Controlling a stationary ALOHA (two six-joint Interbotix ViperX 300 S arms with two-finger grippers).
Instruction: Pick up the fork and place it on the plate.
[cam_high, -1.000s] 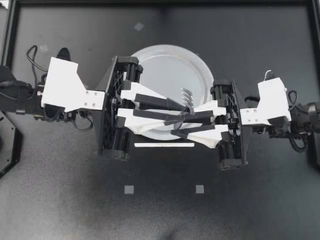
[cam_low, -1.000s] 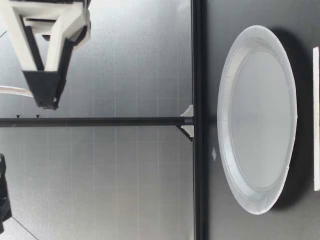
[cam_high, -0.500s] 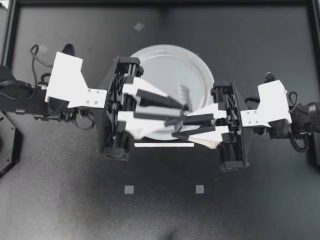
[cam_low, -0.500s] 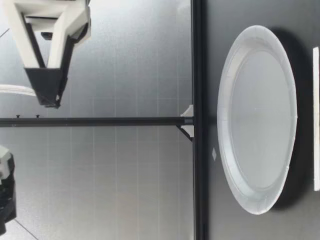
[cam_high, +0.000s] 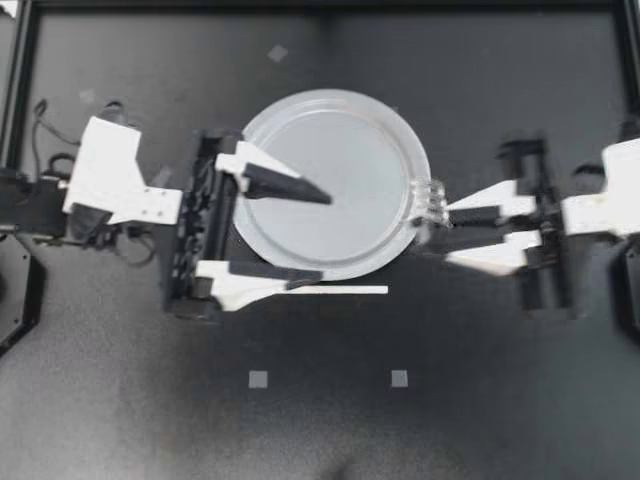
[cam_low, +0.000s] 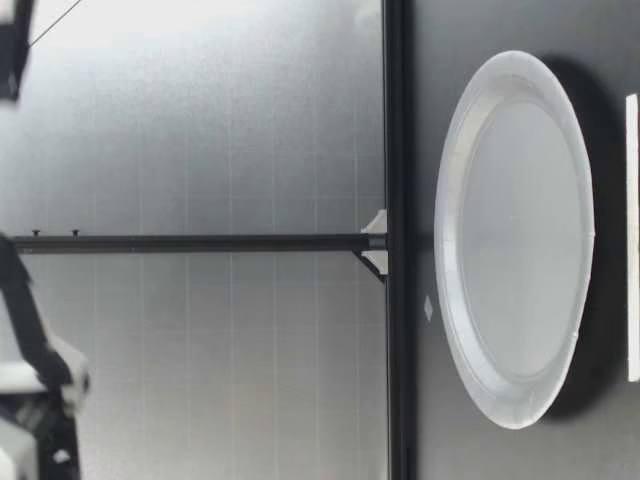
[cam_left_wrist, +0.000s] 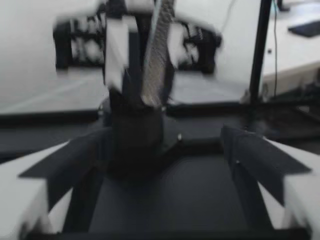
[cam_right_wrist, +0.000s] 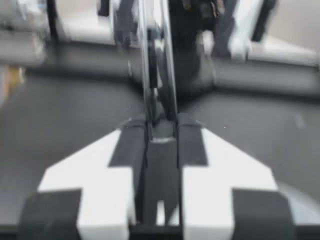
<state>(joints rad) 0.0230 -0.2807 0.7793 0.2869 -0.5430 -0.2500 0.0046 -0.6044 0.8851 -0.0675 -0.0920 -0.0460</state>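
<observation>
A white paper plate (cam_high: 350, 150) lies at the table's middle and shows bare in the low view (cam_low: 520, 240). My left gripper (cam_high: 325, 237) hangs open wide over its left part, holding nothing. My right gripper (cam_high: 446, 232) is just past the plate's right rim, shut on a clear plastic fork (cam_high: 430, 196) whose tines point up. In the right wrist view the fork's handle (cam_right_wrist: 155, 75) rises from between the shut fingers of the right gripper (cam_right_wrist: 155, 125). In the left wrist view the open left gripper (cam_left_wrist: 165, 132) faces the fork (cam_left_wrist: 157, 55) held ahead of it.
A thin white strip (cam_high: 328, 290) lies on the dark table just in front of the plate, under my left gripper's lower finger. Two small grey squares (cam_high: 258, 379) (cam_high: 399, 379) mark the table nearer the front. A black frame rail (cam_low: 395, 240) borders the table's far edge.
My left gripper opened wide, let go of the fork and drew back to the left. My right arm pulled away to the right with the fork, from over the plate to its right rim.
</observation>
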